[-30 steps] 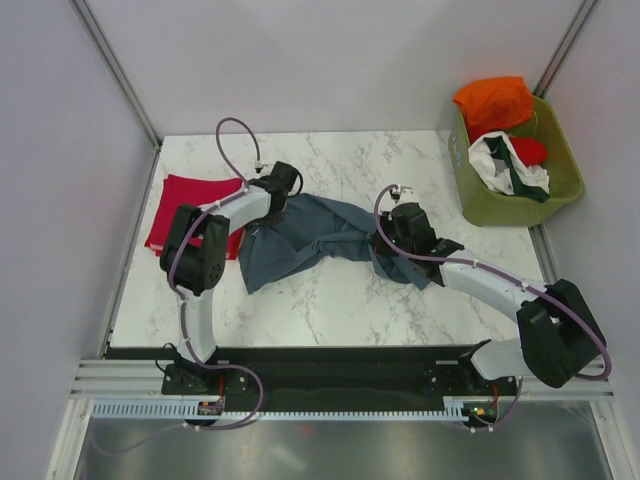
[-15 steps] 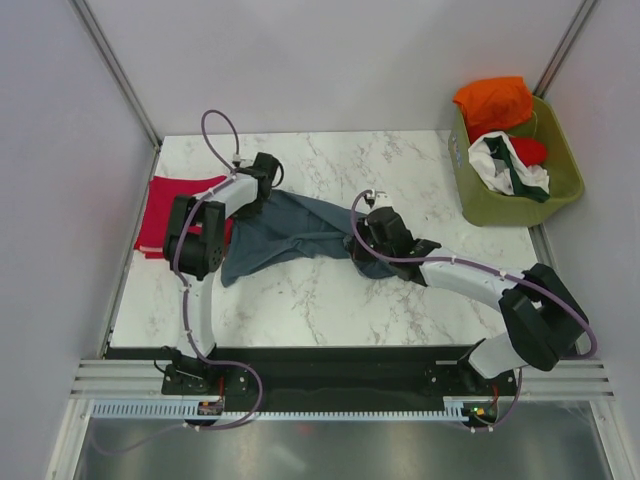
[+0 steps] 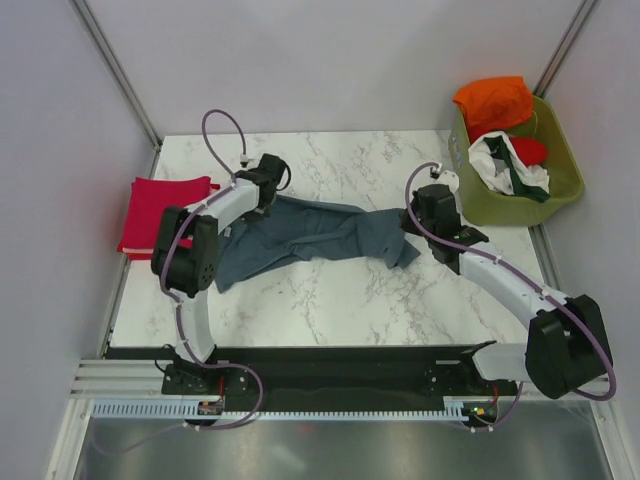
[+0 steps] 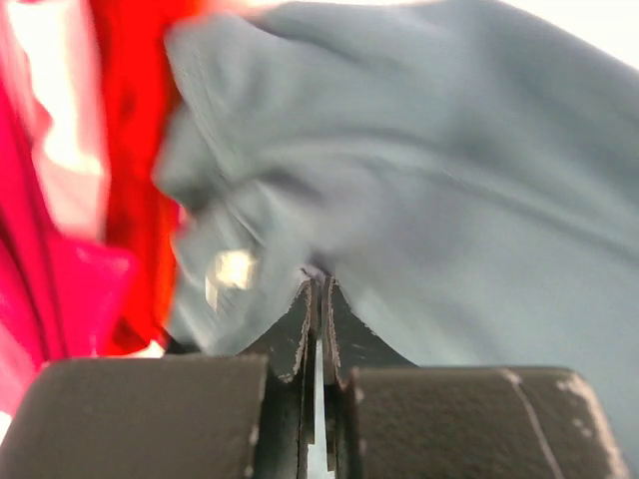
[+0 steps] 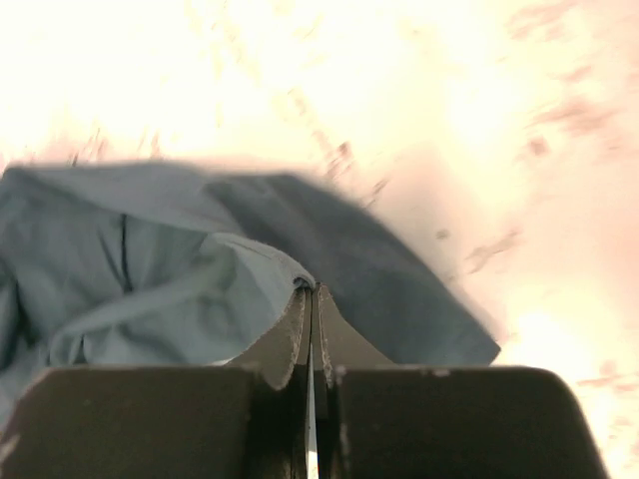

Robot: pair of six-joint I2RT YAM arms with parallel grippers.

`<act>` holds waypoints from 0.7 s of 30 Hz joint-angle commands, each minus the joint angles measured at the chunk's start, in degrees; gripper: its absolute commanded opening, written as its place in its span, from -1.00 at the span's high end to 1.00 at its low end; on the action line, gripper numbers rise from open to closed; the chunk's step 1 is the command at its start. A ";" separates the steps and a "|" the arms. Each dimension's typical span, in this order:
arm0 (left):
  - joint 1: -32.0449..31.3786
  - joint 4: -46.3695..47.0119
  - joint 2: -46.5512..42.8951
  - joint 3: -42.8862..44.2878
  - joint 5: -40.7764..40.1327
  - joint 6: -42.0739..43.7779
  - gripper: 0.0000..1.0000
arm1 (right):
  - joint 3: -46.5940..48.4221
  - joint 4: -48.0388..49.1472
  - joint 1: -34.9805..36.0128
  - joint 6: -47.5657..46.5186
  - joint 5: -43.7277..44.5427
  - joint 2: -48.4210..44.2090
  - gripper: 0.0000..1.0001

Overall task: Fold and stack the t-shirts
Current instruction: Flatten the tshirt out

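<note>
Blue-grey t-shirt (image 3: 310, 235) lies crumpled and strung out across the middle of the table (image 3: 330, 295), running from the left gripper (image 3: 262, 196) to the right gripper (image 3: 422, 218). We see both ends of it gathered at the grippers, with the wider bulk sagging toward the near left. In the left wrist view the left gripper (image 4: 319, 284) has its jaws pressed together, pinching a bunched fold of the blue-grey t-shirt (image 4: 449, 180). The picture is blurred, so we cannot tell which part of the garment it holds. In the right wrist view the right gripper (image 5: 310, 289) also has its jaws pressed together, nipping a folded edge of the blue-grey t-shirt (image 5: 150, 259), and bright marble table (image 5: 449, 120) shows beyond. Red t-shirt (image 3: 165, 205) sits folded to a rectangle at the far left of the table, partly over the left edge and just beside the left end of the blue-grey one. It shows as red blur (image 4: 130, 150) on the left of the left wrist view. We cannot tell whether the two touch. Basket (image 3: 500, 212), olive green, stands on the table's far right corner, close beside the right gripper and well apart from the left one. It holds an orange t-shirt (image 3: 493, 100) heaped at the back, a white t-shirt (image 3: 500, 162) with a dark stripe in front, and a bit of red cloth (image 3: 530, 150) beside that.
</note>
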 commanded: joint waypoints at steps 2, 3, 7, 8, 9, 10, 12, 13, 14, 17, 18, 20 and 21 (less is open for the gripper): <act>-2.10 1.16 -14.86 -2.77 8.53 -3.99 0.96 | 0.04 -1.31 -3.04 -1.32 2.14 -3.82 1.00; -2.19 1.34 -16.88 -3.48 11.24 -4.34 0.96 | 0.74 -1.48 -4.09 -1.41 1.61 -4.26 1.00; -2.10 2.31 -26.81 -5.07 15.66 -5.40 0.95 | 3.82 -1.66 -6.12 -1.59 -0.32 -4.18 1.00; -2.10 2.57 -29.79 -5.07 16.45 -5.49 0.95 | 5.31 -1.75 -6.73 -1.59 -0.59 -4.00 1.00; -2.10 2.57 -31.21 -4.90 16.63 -5.40 0.95 | 6.10 -1.75 -6.91 -1.59 -0.76 -3.74 1.00; -2.10 2.57 -32.45 -4.55 16.63 -5.40 0.95 | 6.98 -1.83 -7.17 -1.76 -0.94 -3.48 1.00; -1.93 2.66 -35.69 -3.76 15.93 -5.84 0.95 | 9.96 -2.10 -7.43 -1.59 -1.73 -2.08 1.00; -1.67 2.75 -36.32 -3.32 15.49 -6.10 0.96 | 11.02 -2.10 -7.52 -1.67 -2.25 -1.55 1.00; -1.23 2.92 -36.94 -2.01 15.40 -6.63 0.95 | 13.56 -2.19 -7.87 -1.68 -3.74 -0.85 1.00; 1.40 1.96 -37.21 3.42 17.85 -6.02 0.95 | 21.01 -4.81 -9.36 -2.29 -8.82 2.06 1.00; 2.20 0.30 -37.47 4.93 18.12 -5.93 0.96 | 23.14 -6.04 -9.81 -2.38 -9.98 2.84 1.00; 2.55 -0.85 -39.48 8.79 17.25 -5.67 0.95 | 28.40 -9.21 -10.60 -3.52 -11.13 2.50 1.00; 2.64 -1.20 -42.10 9.68 16.29 -5.67 0.95 | 29.39 -10.00 -10.69 -4.30 -11.22 0.85 1.00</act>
